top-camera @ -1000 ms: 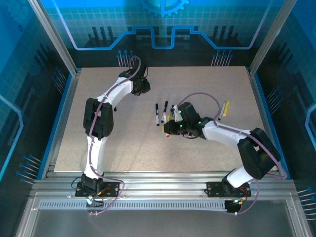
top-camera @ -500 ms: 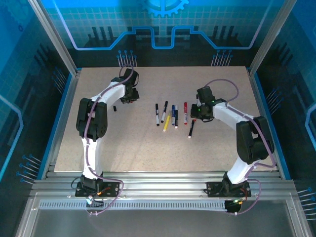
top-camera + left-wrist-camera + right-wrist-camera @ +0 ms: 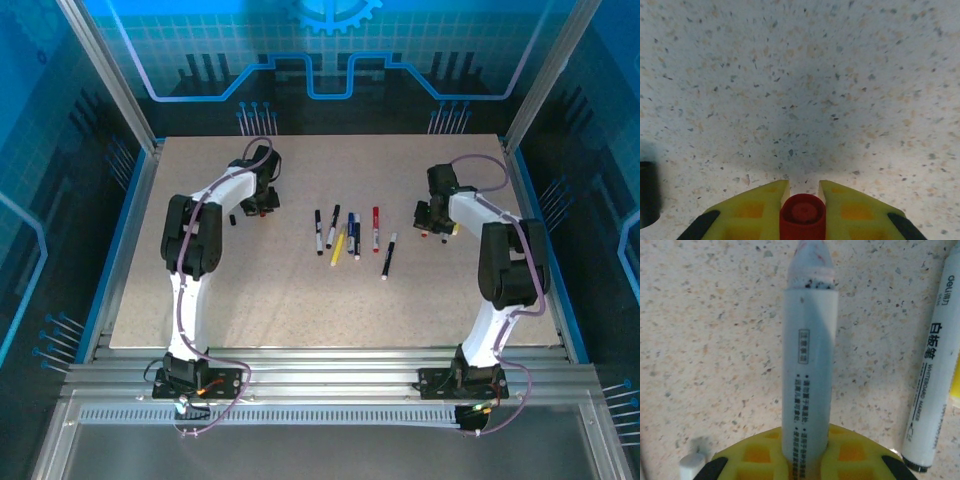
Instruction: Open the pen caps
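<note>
My left gripper (image 3: 803,186) is shut on a short red pen cap (image 3: 802,216), held just above the speckled table at the far left (image 3: 262,210). A black pen cap (image 3: 232,220) lies beside it and is a dark shape (image 3: 647,192) at the left edge of the left wrist view. My right gripper (image 3: 807,440) is shut on a white pen barrel (image 3: 807,370) with a bare, stained tip, held roughly level over the table on the far right (image 3: 432,225). Several capped pens (image 3: 350,235) lie in a row at the centre.
A white whiteboard marker (image 3: 932,375) lies just right of the held barrel, with a yellow pen (image 3: 456,222) alongside. A small white piece (image 3: 692,465) sits by my right gripper's left finger. The metal frame rails (image 3: 525,230) border the table (image 3: 280,300).
My right arm has swung from the central row of pens out to the far right with the barrel. My left gripper moved slightly nearer and left with the red cap.
</note>
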